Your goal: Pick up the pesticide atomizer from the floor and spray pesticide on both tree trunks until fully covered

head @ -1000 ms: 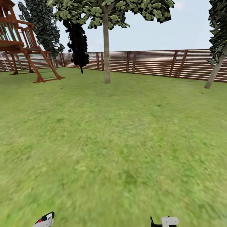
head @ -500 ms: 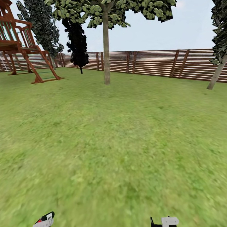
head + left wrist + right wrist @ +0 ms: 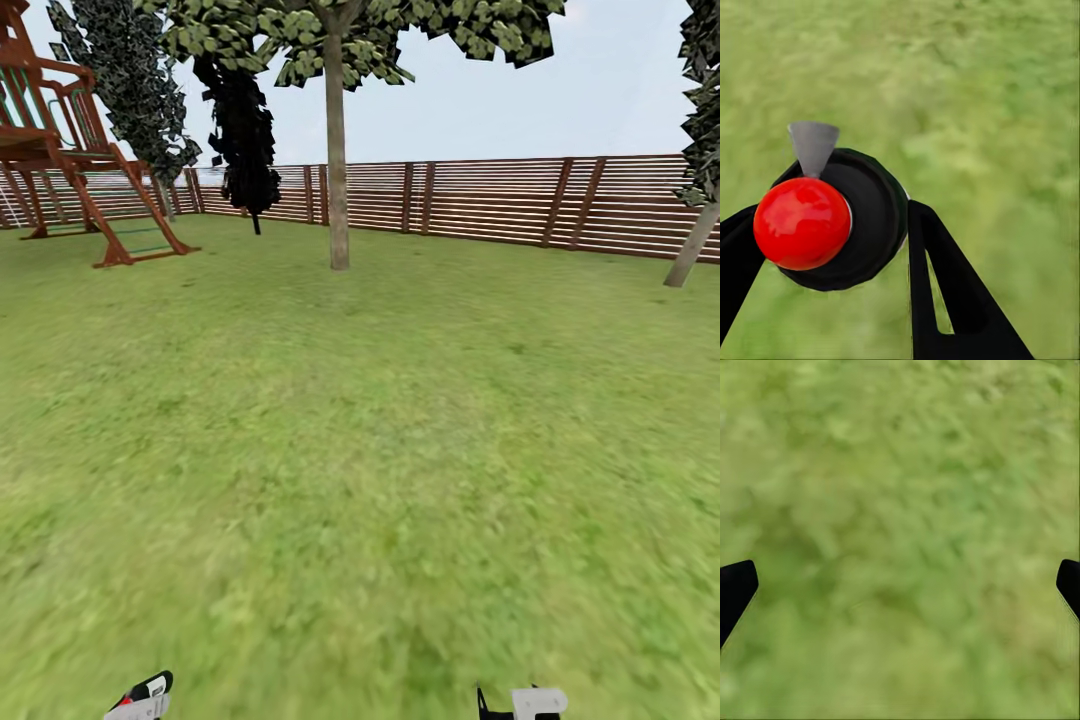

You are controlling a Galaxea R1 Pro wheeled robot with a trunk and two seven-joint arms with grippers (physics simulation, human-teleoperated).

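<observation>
**Two trees ahead, atomizer clamped in the left gripper**

Two tall trees stand across the lawn (image 3: 380,450) in the head view. One rises near the middle, its straight pale trunk (image 3: 337,150) planted in the grass a little in front of the brown slat fence (image 3: 500,200), under a leafy crown (image 3: 400,35). The other stands at the right edge, its trunk (image 3: 692,248) leaning and only partly in frame. To the left, two dark narrow conifers (image 3: 240,130) stand by the fence, beside a red-brown wooden play tower (image 3: 60,140) with a ladder.

At the bottom of the head view, parts of both arms show: the left gripper (image 3: 142,698) low on the left, the right gripper (image 3: 520,703) low on the right.

In the left wrist view, the left gripper's black fingers (image 3: 945,277) close from both sides on the pesticide atomizer (image 3: 840,217), a round black body with a glossy red cap (image 3: 801,223) and a grey cone-shaped nozzle (image 3: 814,144). Blurred grass lies beneath it, so it appears to be held clear of the ground.

In the right wrist view, the right gripper's fingertips (image 3: 735,589) sit at opposite edges, spread wide apart with only grass between them.
</observation>
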